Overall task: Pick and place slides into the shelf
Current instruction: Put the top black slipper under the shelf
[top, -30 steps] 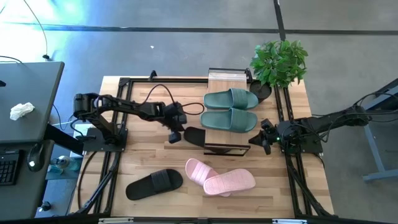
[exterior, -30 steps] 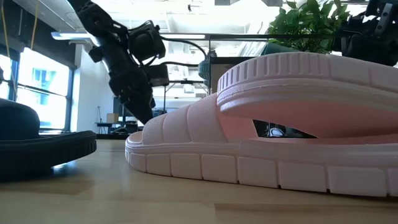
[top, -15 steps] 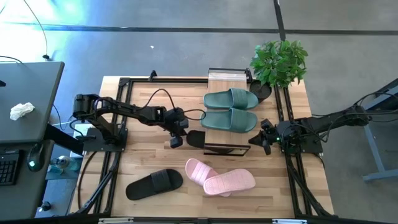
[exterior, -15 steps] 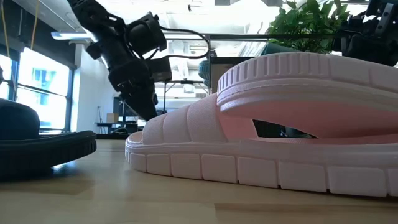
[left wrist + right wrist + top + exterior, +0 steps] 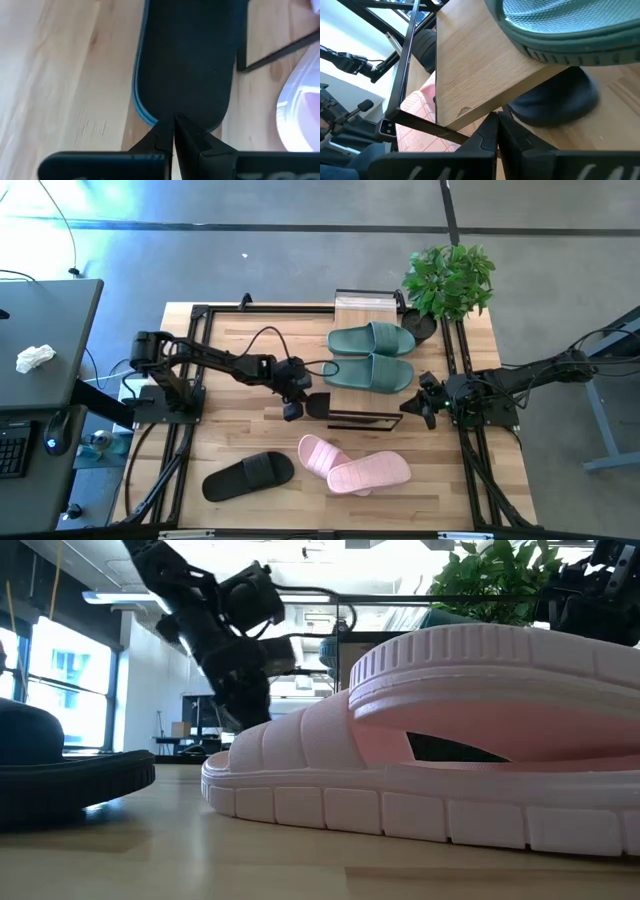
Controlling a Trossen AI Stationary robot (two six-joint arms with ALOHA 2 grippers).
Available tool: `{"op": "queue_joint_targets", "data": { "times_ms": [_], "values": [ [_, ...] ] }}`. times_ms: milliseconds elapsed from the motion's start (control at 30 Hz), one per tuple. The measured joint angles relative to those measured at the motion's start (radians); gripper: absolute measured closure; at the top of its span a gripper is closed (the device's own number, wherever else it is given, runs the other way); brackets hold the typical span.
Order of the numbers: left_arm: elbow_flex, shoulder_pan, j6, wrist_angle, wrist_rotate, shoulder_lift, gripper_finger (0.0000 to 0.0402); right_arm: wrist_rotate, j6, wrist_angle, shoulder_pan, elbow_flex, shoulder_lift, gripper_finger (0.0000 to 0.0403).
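From above, the left end effector (fingers together) is seen touching the heel of a black slide lying half under the shelf at its nine-o'clock end, long axis toward three o'clock. In the left wrist view, that black slide is pressed, not clamped; the right end effector, also closed, is parked opposite.

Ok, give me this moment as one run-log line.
left end effector: shut, at heel of black slide under shelf | right end effector: shut, idle by shelf | green pair: on shelf
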Motion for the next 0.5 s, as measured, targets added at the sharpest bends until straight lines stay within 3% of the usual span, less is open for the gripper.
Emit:
{"op": "queue_joint_targets", "data": {
  "times_ms": [500],
  "values": [
    [0.064, 0.001, 0.075, -0.014, -0.045, 0.035, 0.0397, -0.007, 0.000, -0.006, 0.000, 0.000, 0.000, 0.0403]
  ]
}}
